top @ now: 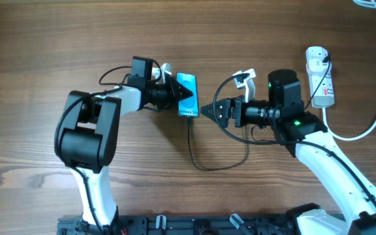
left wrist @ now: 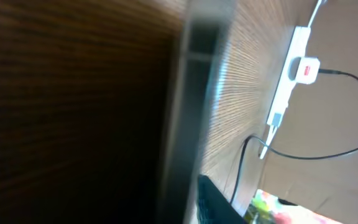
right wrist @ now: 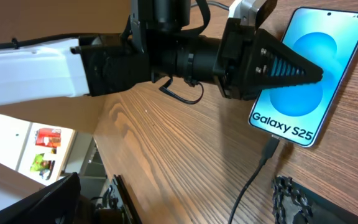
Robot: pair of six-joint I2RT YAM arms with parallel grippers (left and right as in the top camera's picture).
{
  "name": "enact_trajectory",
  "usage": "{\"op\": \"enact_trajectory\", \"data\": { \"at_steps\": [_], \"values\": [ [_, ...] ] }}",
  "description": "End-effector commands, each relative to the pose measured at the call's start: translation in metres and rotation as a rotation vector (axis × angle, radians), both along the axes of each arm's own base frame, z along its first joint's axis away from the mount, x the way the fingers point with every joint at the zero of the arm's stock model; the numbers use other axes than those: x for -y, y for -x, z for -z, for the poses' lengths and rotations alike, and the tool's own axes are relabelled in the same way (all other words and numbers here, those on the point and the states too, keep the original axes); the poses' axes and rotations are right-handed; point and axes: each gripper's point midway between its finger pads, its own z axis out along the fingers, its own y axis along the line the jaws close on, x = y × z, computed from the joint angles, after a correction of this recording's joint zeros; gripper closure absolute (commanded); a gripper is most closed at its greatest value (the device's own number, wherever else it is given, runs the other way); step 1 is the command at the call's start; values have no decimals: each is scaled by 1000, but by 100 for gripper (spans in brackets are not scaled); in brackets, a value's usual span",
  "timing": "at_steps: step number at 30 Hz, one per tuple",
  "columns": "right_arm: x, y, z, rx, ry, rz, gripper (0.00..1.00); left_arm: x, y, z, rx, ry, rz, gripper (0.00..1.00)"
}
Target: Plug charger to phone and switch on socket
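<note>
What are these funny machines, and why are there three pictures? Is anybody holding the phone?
They are two robot arms, each with a two-finger gripper. One picture looks down from above the brown wooden table; the other two come from cameras on the wrists. On the table lie a flat smartphone with a blue-green lit screen, a thin black charger cable with its tip at the phone's bottom edge, and a long white power strip. The left gripper is slightly open, its pointed tip over the screen. The right gripper is open and holds nothing.
</note>
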Motion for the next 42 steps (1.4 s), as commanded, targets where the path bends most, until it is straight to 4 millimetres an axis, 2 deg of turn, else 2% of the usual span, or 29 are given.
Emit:
{"op": "enact_trajectory", "data": {
  "at_steps": [1, 3, 4, 5, 10, 17, 20, 25, 28, 33, 38, 41, 42],
  "values": [
    [1, -2, -8, 45, 5, 1, 1, -9, -6, 12, 7, -87, -34, 60],
    [1, -1, -8, 43, 6, 1, 1, -12, -6, 15, 1, -106, -44, 55],
    [1, -1, -7, 42, 7, 0, 1, -14, -5, 18, -8, -121, -50, 47],
    [1, -1, -7, 39, 8, 0, 0, -18, -3, 23, -24, -150, -63, 34],
    [1, 0, -6, 39, 10, -1, 1, -35, 4, 40, -81, -265, -108, 23],
    [1, 0, -6, 39, 10, -1, 0, -63, 15, 60, -149, -434, -163, 14],
    [1, 0, -6, 38, 12, -2, 0, -75, 21, 67, -173, -510, -183, 0],
    [2, 0, -5, 34, 15, 0, 0, -85, 27, 71, -202, -555, -193, 0],
    [9, -7, 2, 28, 55, 51, 0, -91, 31, 70, -235, -557, -198, 0],
    [44, -31, 5, 6, 116, 194, 0, -104, 32, 52, -288, -563, -219, 0],
    [104, -66, -12, 28, 190, 395, 0, -116, 21, 13, -257, -550, -253, 0],
    [155, -88, -25, 45, 277, 580, 0, -119, 15, -18, -175, -540, -254, 0],
    [165, -92, -28, 49, 294, 616, 0, -119, 14, -25, -155, -538, -250, 0]
  ]
}}
